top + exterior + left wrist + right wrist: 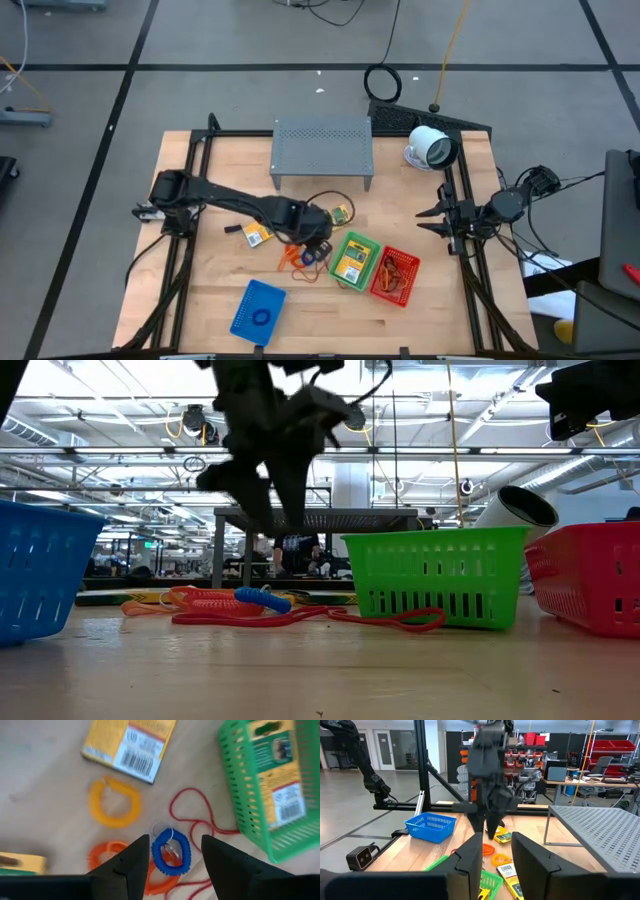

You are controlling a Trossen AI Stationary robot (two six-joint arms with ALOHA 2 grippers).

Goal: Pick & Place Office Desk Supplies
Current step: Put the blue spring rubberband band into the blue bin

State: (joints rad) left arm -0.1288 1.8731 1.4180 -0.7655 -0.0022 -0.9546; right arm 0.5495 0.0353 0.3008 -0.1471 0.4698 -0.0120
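My left gripper (318, 243) (175, 839) hangs open, pointing steeply down, just above a blue coil ring (171, 851) (262, 598) that lies flat on the table; its fingers stand on either side of the ring without touching it. Beside the ring lie an orange coil (107, 854), a yellow coil (114, 802), a red cord (197, 817) and a yellow packet (130, 742). Another yellow packet (349, 262) lies in the green basket (364, 243). My right gripper (437, 213) (495, 855) waits nearly closed at the table's right edge, held level.
A red basket (396, 276) stands right of the green one, and a blue basket (258, 308) holding a ring sits near the front edge. A grey perforated shelf (322, 148) and a white round device (430, 147) stand at the back. One more yellow packet lies on the wood.
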